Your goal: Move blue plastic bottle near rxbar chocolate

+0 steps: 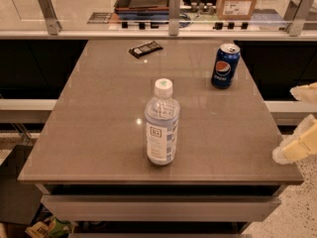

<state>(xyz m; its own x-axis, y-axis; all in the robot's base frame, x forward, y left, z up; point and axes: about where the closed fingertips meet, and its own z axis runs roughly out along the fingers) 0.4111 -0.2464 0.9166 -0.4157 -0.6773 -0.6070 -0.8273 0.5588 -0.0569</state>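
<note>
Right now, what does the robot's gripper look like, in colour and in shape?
The gripper shows at the right edge of the view, beside the near right corner of the table. Its two fingers are pale cream-yellow and blocky, with whitish rounded tips. No cables or markings show, and the arm is out of view.

Office canteen counter [99, 133], claw [290, 124] at right

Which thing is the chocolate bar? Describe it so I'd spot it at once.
On the grey table, look at the far edge, left of centre. The rxbar chocolate lies there, well away from the end effector beyond the table's right side. It is flat and black-wrapped, unlike the upright blue plastic bottle and Pepsi can.
</note>
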